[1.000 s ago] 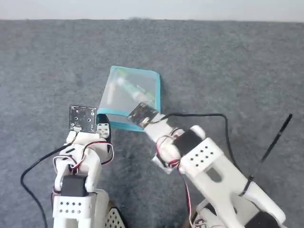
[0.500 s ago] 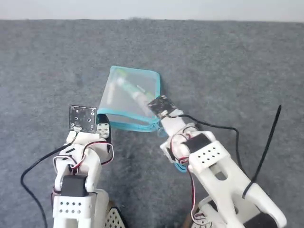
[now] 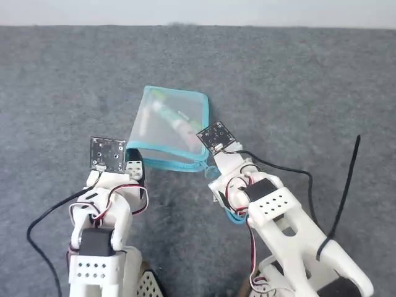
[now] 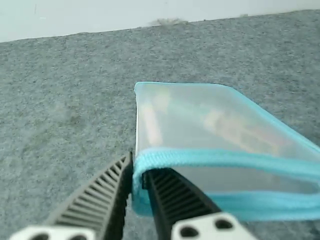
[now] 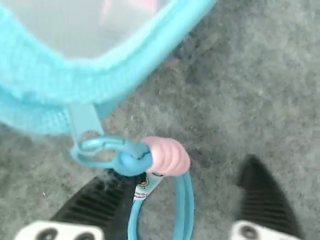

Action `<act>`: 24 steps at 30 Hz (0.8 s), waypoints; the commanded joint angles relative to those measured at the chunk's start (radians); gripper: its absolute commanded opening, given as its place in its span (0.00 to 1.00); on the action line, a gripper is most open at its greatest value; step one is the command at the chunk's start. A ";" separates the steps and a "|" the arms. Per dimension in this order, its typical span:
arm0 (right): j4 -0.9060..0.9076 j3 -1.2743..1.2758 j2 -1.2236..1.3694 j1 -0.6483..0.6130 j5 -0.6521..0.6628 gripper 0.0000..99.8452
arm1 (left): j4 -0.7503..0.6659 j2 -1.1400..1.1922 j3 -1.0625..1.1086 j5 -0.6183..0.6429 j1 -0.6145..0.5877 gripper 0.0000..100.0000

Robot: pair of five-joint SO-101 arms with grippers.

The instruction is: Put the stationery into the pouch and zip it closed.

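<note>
A translucent pouch (image 3: pixel 170 127) with turquoise trim lies on the grey mat, and pens and other stationery (image 3: pixel 176 117) show through it. My left gripper (image 4: pixel 137 172) is shut on the near left corner of the pouch (image 4: pixel 215 130), pinching its zip edge. In the high view this gripper (image 3: pixel 135 167) sits at that corner. My right gripper (image 5: pixel 182 200) stands open at the pouch's (image 5: pixel 75 60) near right corner. Between its fingers lie the zip pull's pink bead (image 5: pixel 167 155) and blue cord loop (image 5: pixel 184 210). The zip line is open along the near edge.
Grey mat (image 3: pixel 297 80) runs open beyond and to both sides of the pouch, up to a pale wall at the far edge. A black cable (image 3: pixel 349 179) rises right of the right arm; another cable (image 3: pixel 43 219) curls left of the left arm.
My right arm has moved a little forward and turned at the pouch's near right corner. The pouch's right corner has stayed in place. The left arm has kept still.
</note>
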 commanded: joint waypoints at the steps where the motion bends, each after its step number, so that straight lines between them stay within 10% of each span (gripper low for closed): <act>1: -0.013 -0.011 -0.013 0.016 -0.011 0.10 | -0.044 0.008 -0.056 0.029 -0.002 0.01; 24: 0.440 -0.279 -0.510 -0.229 0.203 0.00 | -0.051 0.008 0.002 0.002 0.181 0.01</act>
